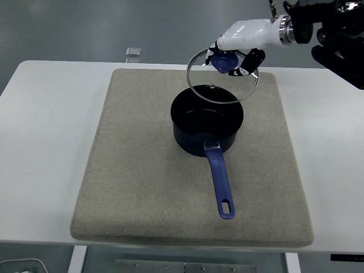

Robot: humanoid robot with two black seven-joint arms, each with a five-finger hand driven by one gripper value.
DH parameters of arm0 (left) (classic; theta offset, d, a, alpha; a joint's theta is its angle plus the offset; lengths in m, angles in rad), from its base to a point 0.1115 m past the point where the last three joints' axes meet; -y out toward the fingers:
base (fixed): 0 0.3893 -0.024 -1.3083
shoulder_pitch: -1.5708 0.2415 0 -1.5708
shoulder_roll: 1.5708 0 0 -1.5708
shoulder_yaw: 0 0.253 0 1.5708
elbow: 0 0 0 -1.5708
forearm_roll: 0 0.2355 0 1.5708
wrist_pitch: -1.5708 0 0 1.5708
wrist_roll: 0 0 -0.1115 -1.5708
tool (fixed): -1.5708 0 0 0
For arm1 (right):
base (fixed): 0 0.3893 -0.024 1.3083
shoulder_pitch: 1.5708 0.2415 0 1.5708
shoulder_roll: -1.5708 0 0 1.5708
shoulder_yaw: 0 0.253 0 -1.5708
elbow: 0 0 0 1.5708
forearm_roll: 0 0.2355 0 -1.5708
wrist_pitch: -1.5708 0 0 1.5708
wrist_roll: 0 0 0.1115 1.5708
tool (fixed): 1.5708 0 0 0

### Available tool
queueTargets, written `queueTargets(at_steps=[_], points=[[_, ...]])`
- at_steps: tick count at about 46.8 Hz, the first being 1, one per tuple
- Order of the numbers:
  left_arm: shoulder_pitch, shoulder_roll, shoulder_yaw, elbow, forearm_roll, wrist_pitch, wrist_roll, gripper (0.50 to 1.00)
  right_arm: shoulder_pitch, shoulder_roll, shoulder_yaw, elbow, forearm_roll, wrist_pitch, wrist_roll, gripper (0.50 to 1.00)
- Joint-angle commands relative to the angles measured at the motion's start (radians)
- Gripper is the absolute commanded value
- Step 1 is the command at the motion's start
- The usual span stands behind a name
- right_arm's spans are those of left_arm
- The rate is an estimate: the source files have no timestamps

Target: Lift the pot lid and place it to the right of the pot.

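A dark blue pot (206, 123) with a long blue handle (219, 181) stands open on the grey mat (142, 170), its handle pointing toward the near edge. The glass lid (220, 81) with a metal rim hangs tilted in the air above the pot's far right side. My right hand (234, 57), white with black fingertips, is shut on the lid's blue knob (225, 60). The right arm reaches in from the upper right. The left arm does not show.
The mat covers most of the white table (40, 142). A small clear square object (133, 52) lies just past the table's far edge. Bare mat lies to the right of the pot (273, 142).
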Motion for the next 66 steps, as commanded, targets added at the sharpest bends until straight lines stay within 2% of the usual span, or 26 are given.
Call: queueTargets(at_steps=[1,16,31,49,53,66], points=[[0.000,0.000,0.000,0.000,0.000,0.001,0.000,1.000,-0.006,-0.002,-0.005,-0.029,-0.002,0.000,0.000,0.500],[0.000,0.000,0.000,0.000,0.000,0.001,0.000,1.000,-0.036,-0.011,-0.039,-0.141,-0.002,-0.008,0.000,0.500],[0.000,0.000,0.000,0.000,-0.001,0.001,0.000,1.000,-0.069,-0.040,-0.131,-0.144,-0.004,-0.038,0.000,0.500],[0.000,0.000,0.000,0.000,0.000,-0.001,0.000,1.000,-0.097,-0.075,-0.194,-0.138,-0.004,-0.042,0.000,0.500],[0.000,0.000,0.000,0.000,0.000,0.001,0.000,1.000,-0.105,-0.101,-0.200,-0.135,-0.004,-0.042,0.000,0.500],[0.000,0.000,0.000,0.000,0.000,0.001,0.000,1.000,-0.109,-0.132,-0.227,-0.069,-0.001,-0.040,0.000,0.500]])
